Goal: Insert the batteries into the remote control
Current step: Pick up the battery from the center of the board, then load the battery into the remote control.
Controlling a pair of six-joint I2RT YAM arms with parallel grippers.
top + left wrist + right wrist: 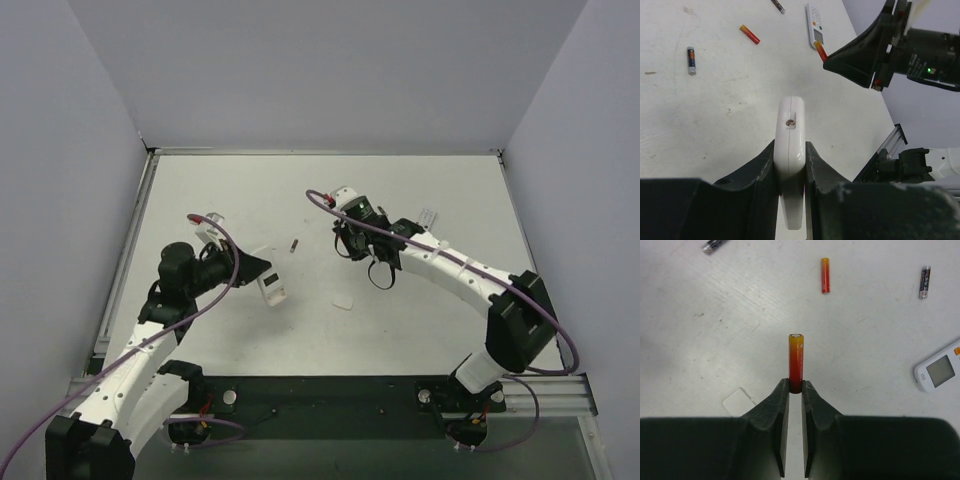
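Observation:
My left gripper (790, 145) is shut on the remote control (790, 122). It holds it edge-on above the table, so in the left wrist view only the plain white side shows and the front is hidden. In the top view this gripper (258, 270) and the remote (271, 287) are left of centre. My right gripper (795, 382) is shut on the base of one red battery (796, 360), which points forward above the table. The second red battery (825, 275) lies loose on the table ahead; it also shows in the left wrist view (749, 34). The right gripper (350, 243) is right of centre.
A white-faced remote (940, 371) lies to the right. Two dark batteries (924, 282) (715, 245) lie loose on the table. A white battery cover (740, 401) lies flat near the right gripper, and shows in the top view (343, 302).

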